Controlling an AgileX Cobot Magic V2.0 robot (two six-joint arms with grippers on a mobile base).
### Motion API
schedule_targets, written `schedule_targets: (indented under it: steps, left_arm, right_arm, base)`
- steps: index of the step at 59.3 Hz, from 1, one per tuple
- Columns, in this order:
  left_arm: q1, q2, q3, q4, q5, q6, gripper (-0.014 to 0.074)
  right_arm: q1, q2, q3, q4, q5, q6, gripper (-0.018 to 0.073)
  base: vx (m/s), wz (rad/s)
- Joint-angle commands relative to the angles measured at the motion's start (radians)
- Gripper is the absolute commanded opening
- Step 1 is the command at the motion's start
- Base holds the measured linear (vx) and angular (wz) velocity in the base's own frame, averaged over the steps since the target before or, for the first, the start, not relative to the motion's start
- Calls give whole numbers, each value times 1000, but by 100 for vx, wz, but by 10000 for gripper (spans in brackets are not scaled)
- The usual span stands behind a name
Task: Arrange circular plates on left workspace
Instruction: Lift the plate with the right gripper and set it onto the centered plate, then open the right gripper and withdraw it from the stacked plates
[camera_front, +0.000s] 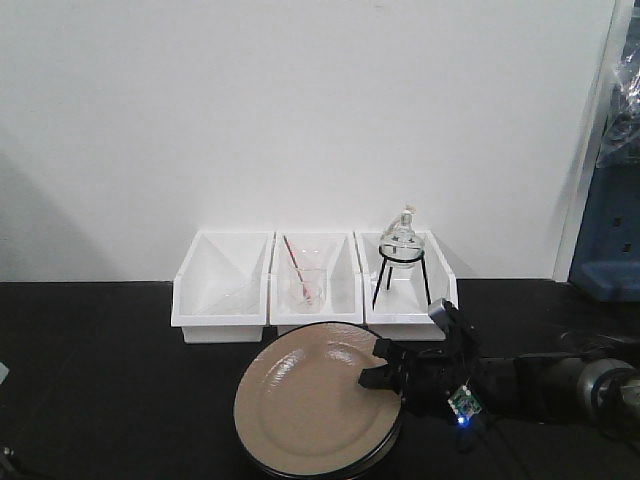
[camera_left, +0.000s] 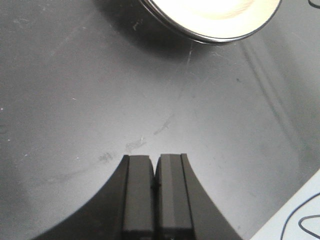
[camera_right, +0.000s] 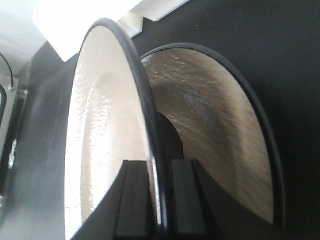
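On the matte black countertop (camera_front: 100, 380), well forward of its back edge, the glossy round beige-tan, dark-rimmed lower plate (camera_right: 220, 130) lies flat, while the matching upper plate (camera_front: 315, 400) tilts above it, right rim raised.

Item one, far side, ahead of me against a plain white wall (camera_front: 300, 110): three white rectangular bins standing side by side in a touching row. The left bin (camera_front: 220, 325) has contents I cannot make out. The middle bin (camera_front: 300, 318) holds a clear glass beaker (camera_front: 308, 285) with a thin red rod (camera_front: 296, 260) leaning in it, and the right bin (camera_front: 405, 318) holds a black tripod stand (camera_front: 379, 283) with a round glass flask (camera_front: 401, 238) seated on top. Item two, far right: a blue cabinet (camera_front: 610, 240), cut off by the frame edge.
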Motion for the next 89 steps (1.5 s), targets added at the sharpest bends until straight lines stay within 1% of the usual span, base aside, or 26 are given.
schedule_targets:
  steps: [1,7,12,16,21,24,30,35,40,41,47,51,54,57,60,63,64,69,80,85,89]
  left_arm:
    - [-3,-32,-24,-61,18,-7,-1]
    - [-3,-32,-24,-61,20,-9,-1]
    - [-3,-32,-24,-61,28,-9,-1]
    - [-3,-32,-24,-61,29,-9,-1]
    - [-3,-32,-24,-61,29,-8,-1]
    - [-3,-32,-24,-61,29,-8,-1]
    - [-3,-32,-24,-61,29,-8,-1]
    - [-3,-32,-24,-61,29,-8,-1]
    - [-3,-32,-24,-61,36,-8,-1]
    - [-3,-32,-24,-61,52,-8,-1]
    - [-3,-32,-24,-61,89,-8,-1]
    - [-3,-32,-24,-61,101,-8,-1]
    - [-3,-31,-24,-63,101,-9,-1]
    - [-3,-28,-24,-70,103,-9,-1]
    - [-3,-23,-24,-92,102,-9,-1]
    - [-3,-18,-24,-118,89,-9,-1]
    - [-3,-18,-24,-125,86,-9,-1]
    - [-3,-17,-24,-147,76,-9,-1]
    - [-3,-43,-24,-147,49,-9,-1]
    - [-3,-100,-24,-137,17,-47,-1]
    - [-3,-153,-24,-109,0,-67,-1]
  right_arm:
    - [-4,-70,-35,14,39,-33,255]
    - [-4,-70,-35,8,12,-94,353]
    - [-7,-70,-35,-4,-10,-215,416]
    - [-8,-71,-35,-11,-26,-334,446]
    - [-8,-77,-35,-10,-57,-468,456]
    - [-8,-83,-35,-10,-86,-522,456]
    - [-8,-104,-35,-11,-153,-589,456]
    - [-8,-127,-35,-12,-218,-675,456]
    - [-8,-156,-35,-11,-299,-739,454]
    - [-8,-185,-35,-11,-380,-747,454]
    - [-8,-228,-30,-11,-458,-746,435]
    - [-8,-269,-22,-11,-495,-731,384]
    - [-8,-307,-8,-11,-513,-717,321]
    - [-8,-350,16,-10,-523,-696,234]
    - [-7,-398,47,-10,-524,-686,134]
    - [-7,-465,95,-11,-525,-677,0]
    - [-7,-480,106,-11,-526,-674,-15]
    - [-7,-593,187,-11,-527,-667,-11]
    - [-7,-893,397,-11,-565,-667,-5]
    - [-7,-1053,507,-11,-601,-668,-5]
    - [-7,-1175,593,-11,-612,-669,-5]
  base:
    - [0,0]
    - [0,0]
    - [0,0]
    - [0,0]
    - [0,0]
    - [0,0]
    - [0,0]
    - [0,0]
    - [0,0]
    - [0,0]
    - [0,0]
    - [0,0]
    - [0,0]
    - [0,0]
    - [0,0]
    - [0,0]
    - [0,0]
    - [0,0]
    - [0,0]
    - [0,0]
    - [0,0]
